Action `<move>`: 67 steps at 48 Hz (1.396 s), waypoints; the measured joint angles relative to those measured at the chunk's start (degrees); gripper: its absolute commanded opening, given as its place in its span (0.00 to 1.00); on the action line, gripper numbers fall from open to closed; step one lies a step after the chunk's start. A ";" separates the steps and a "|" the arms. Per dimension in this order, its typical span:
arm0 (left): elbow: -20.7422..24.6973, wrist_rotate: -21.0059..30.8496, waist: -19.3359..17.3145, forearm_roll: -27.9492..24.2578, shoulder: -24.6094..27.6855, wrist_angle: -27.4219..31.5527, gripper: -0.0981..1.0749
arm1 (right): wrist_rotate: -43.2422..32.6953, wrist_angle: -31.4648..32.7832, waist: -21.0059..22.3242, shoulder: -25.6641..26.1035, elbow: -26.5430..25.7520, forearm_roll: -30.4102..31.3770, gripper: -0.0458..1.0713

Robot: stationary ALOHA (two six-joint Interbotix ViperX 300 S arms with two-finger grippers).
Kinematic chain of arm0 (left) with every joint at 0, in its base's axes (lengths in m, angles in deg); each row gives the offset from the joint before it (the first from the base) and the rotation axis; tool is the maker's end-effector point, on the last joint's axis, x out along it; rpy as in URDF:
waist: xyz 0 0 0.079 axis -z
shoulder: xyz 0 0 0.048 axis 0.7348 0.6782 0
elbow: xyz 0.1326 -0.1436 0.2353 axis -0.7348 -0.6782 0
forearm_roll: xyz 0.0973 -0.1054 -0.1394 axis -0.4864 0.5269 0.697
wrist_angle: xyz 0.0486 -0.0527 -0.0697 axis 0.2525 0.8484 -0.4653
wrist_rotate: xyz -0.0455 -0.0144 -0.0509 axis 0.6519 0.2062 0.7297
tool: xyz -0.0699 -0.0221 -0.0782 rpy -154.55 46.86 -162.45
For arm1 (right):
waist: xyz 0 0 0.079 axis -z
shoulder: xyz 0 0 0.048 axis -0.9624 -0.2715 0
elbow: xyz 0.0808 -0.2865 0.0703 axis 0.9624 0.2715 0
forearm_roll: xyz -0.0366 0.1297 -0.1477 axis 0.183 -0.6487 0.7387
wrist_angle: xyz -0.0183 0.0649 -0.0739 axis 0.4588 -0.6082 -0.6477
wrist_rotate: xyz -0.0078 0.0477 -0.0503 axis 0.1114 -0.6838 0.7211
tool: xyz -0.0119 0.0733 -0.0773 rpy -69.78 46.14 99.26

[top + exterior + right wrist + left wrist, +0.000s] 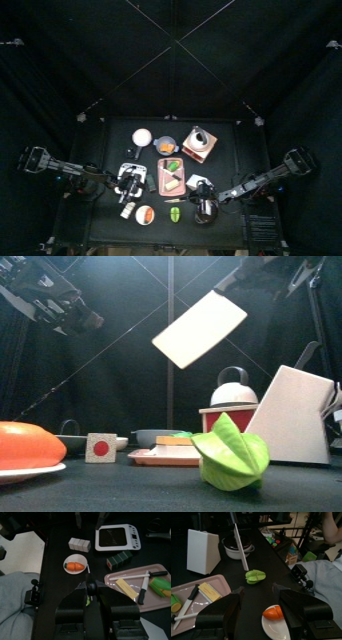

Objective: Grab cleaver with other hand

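The cleaver (201,328) has a broad pale blade and hangs tilted in the air above the table's middle. My right gripper (274,274) holds it by the handle from the upper right. In the right wrist view my right gripper (93,587) is shut on the handle. My left gripper (67,311) hangs at the upper left, apart from the cleaver. In the left wrist view my left gripper (258,591) is open and empty, and the cleaver (241,549) shows edge-on ahead of it.
A white knife block (294,416) stands at the right and a green star fruit (230,454) lies in front. A carrot on a white plate (24,446) sits at the left. A pink tray (198,597) holds a knife and food. A toy cooktop is also on the table.
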 measured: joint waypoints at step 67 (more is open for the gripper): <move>7.21 -25.49 5.71 37.97 25.66 -22.41 0.74 | 0.00 3.16 -0.53 -1.32 -2.55 2.90 0.44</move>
